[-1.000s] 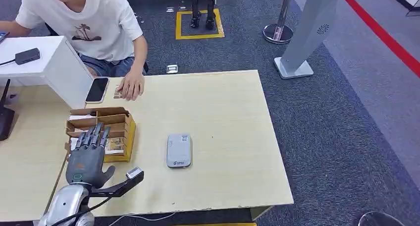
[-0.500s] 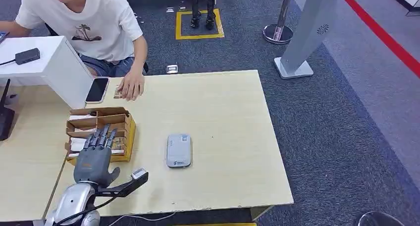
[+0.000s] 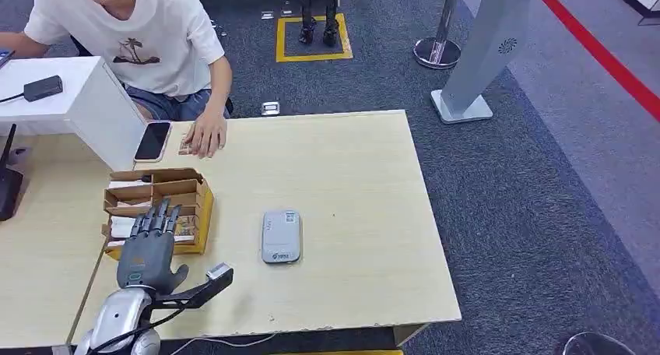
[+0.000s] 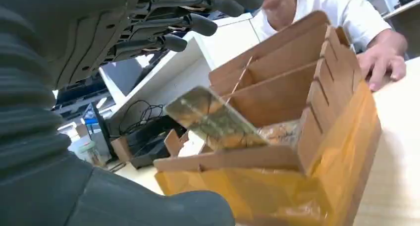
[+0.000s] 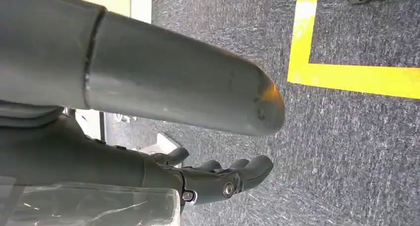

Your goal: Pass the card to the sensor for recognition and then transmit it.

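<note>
A brown cardboard box with dividers stands at the table's left side. In the left wrist view a greenish card leans tilted in the near compartment of this box. My left hand hovers over the near end of the box, fingers spread and holding nothing; its dark fingers reach out above the card without touching it. The grey card sensor lies flat in the middle of the table, to the right of the box. My right hand hangs over grey carpet, empty.
A person in a white shirt sits at the far left corner, one hand resting on the table beside a phone. A white stand rises behind the box. The floor lies beyond the table's right edge.
My left hand has come down a little, still spread over the box. The person's hand and the sensor have stayed put.
</note>
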`<state>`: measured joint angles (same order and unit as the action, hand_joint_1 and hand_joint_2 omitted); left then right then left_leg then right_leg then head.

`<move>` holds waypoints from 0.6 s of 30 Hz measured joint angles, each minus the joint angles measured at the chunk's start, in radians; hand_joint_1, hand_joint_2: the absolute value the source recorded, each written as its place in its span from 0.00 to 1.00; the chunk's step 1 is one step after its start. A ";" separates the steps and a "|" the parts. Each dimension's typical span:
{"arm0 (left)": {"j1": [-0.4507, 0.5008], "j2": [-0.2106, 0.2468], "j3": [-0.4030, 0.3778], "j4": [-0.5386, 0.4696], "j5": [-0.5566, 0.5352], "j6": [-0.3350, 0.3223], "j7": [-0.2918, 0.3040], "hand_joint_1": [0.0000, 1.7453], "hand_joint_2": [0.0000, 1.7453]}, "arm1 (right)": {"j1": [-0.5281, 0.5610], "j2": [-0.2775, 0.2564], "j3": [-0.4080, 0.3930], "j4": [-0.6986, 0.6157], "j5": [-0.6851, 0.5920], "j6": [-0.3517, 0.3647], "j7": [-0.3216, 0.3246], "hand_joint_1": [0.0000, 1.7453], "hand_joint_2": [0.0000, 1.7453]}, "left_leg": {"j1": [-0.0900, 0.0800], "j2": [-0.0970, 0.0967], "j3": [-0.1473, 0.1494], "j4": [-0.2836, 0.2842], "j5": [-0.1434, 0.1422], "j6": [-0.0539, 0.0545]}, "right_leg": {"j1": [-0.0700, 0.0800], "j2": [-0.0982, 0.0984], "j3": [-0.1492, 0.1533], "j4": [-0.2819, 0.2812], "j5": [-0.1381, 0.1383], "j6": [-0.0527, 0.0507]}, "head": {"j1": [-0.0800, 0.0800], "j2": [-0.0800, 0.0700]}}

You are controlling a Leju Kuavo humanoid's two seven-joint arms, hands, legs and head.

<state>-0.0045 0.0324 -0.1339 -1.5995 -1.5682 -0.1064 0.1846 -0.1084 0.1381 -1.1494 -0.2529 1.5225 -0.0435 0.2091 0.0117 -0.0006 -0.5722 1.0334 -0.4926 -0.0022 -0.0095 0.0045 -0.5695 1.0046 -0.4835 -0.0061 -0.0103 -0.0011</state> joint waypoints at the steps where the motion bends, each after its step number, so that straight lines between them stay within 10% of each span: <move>1: 0.005 0.002 0.001 -0.001 0.000 -0.004 0.004 0.00 1.00 | 0.000 0.000 0.000 0.000 -0.001 0.000 0.000 0.00 0.00 | 0.000 0.000 0.000 0.000 0.000 0.000 | 0.000 0.000 0.000 0.000 0.000 0.000 | 0.000 0.000; 18: 0.058 0.021 0.022 -0.065 0.000 -0.031 0.021 0.00 1.00 | 0.001 0.000 0.000 0.000 -0.016 -0.011 0.000 0.00 0.00 | 0.000 0.000 0.000 0.000 0.000 0.000 | 0.000 0.000 0.000 0.000 0.000 0.000 | 0.000 0.000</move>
<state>0.0530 0.0538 -0.1121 -1.6644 -1.5682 -0.1373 0.2060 -0.1077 0.1381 -1.1494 -0.2529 1.5068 -0.0542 0.2087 0.0117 -0.0008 -0.5722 1.0334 -0.4926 -0.0023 -0.0095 0.0044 -0.5695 1.0046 -0.4835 -0.0061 -0.0103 -0.0011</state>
